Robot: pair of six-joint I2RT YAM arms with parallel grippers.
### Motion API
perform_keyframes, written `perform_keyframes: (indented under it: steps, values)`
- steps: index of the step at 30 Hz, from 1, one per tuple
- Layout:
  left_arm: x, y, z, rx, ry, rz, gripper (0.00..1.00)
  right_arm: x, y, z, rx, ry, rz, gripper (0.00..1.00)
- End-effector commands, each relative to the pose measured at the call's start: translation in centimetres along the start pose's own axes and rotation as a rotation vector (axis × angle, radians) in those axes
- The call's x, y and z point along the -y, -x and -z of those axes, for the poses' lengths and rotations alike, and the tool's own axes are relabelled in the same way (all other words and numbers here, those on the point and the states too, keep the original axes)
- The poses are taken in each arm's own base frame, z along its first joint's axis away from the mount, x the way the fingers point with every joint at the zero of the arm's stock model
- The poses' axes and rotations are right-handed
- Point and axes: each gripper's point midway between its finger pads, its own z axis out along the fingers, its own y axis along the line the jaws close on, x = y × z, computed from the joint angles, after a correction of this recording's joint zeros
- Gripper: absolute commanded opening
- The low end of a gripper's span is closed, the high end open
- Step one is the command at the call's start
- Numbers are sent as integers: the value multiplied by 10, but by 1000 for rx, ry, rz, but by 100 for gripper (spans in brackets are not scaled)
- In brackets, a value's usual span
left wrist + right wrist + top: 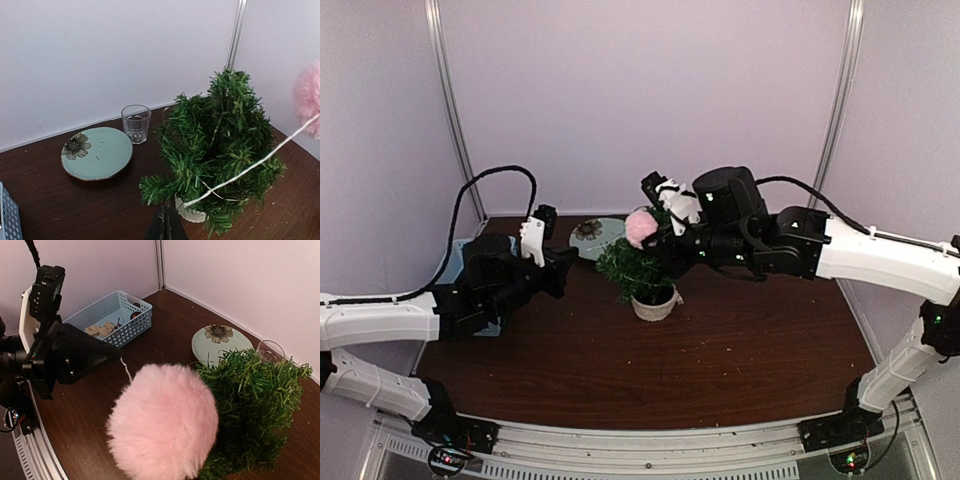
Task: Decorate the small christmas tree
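Observation:
The small christmas tree point(632, 265) stands mid-table in an off-white pot point(655, 305); it also fills the left wrist view point(225, 140) and the right side of the right wrist view point(255, 410). A fluffy pink pompom point(640, 227) hangs at the treetop, in my right gripper point(653, 235), whose fingers it hides point(165, 420). From the pompom point(309, 97) a white string point(250, 167) runs taut across the branches down to my left gripper point(167, 220). That gripper point(572, 262) sits well above the table, left of the pot, with its jaws pressed together on the string's end point(126, 371).
A pale green plate with a flower print point(97, 152) and a clear glass cup point(136, 122) stand behind the tree near the back wall. A light blue perforated basket point(112, 317) with small items sits at the far left, beside the left arm. White walls enclose the table.

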Motion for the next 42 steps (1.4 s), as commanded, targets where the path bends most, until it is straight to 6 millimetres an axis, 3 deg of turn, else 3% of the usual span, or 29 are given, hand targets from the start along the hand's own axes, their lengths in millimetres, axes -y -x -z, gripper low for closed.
perform_keyframes:
  steps: [1, 9, 14, 17, 22, 27, 38, 42]
  values:
    - [-15, 15, -13, 8, 56, 32, 0, 11, 12, -1, 1, -165, 63, 0]
    - [-27, 12, -33, -2, 75, 36, 0, 7, 14, -15, -30, -283, 141, 0]
    - [8, 19, -15, 104, -156, -29, 0, -4, 25, -4, 29, -210, 123, 0]
    - [20, 15, -2, 121, -235, -58, 24, -11, 31, 3, 57, -158, 113, 0]
    - [36, 8, 23, 183, -359, -101, 40, -12, 36, 12, 72, -141, 112, 0]
    - [57, -2, 33, 191, -465, -157, 42, -14, 38, 18, 96, -121, 101, 0]
    - [104, 0, 12, 244, -568, -183, 43, -20, 43, 24, 117, -77, 81, 0]
    - [109, 7, 6, 286, -562, -159, 43, -21, 43, 25, 116, -70, 79, 0]
